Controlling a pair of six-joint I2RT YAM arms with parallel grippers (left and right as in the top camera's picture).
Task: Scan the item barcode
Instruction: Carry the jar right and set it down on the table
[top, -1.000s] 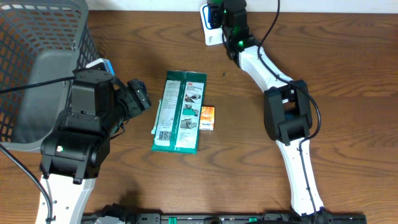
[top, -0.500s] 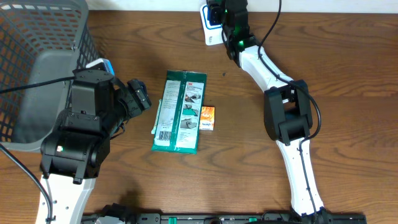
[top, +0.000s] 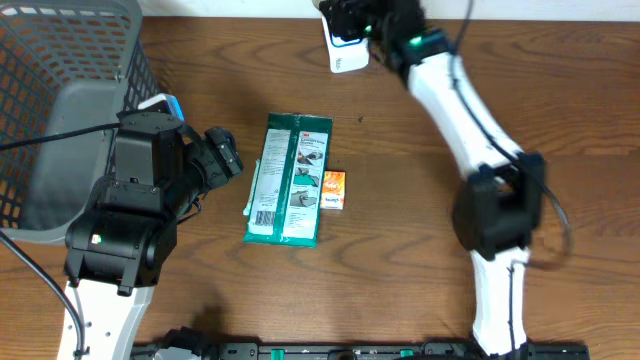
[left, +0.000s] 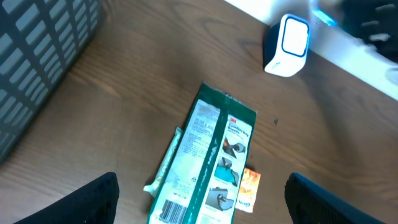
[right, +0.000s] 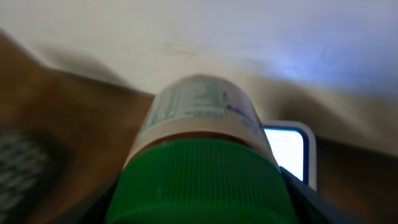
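- The right gripper (top: 362, 18) is seen at the far edge of the table (top: 560, 120), its jaws closed part-way around a bottle (right: 198, 112)
- In the right wrist view the bottle is held by its ribbed green cap (right: 196, 180), which fills the space between the two dark fingers; the labelled body points away from the camera
- Small print is seen on the bottle's pale label, but the view is blurred and no barcode can be made out
- The scanner (top: 345, 45), a white unit with a bright window, stands upright at the far edge of the table; in the wrist view its window (right: 289, 152) shows just beside and behind the bottle, to the right
- Whether bottle and scanner touch cannot be told
- The left gripper (top: 224, 155) is held over the table between the basket (top: 60, 100) and a green packet (top: 290, 180); its jaws are spread wide and nothing is held
- In the left wrist view both dark fingers (left: 99, 199) are seen at the lower corners, with the packet lying flat between them further off
- A barcode panel is visible at the packet's near-left corner
- A small orange box (top: 333, 189) lies against the packet's right edge
- The grey mesh basket is placed at the table's left side, well apart from the scanner
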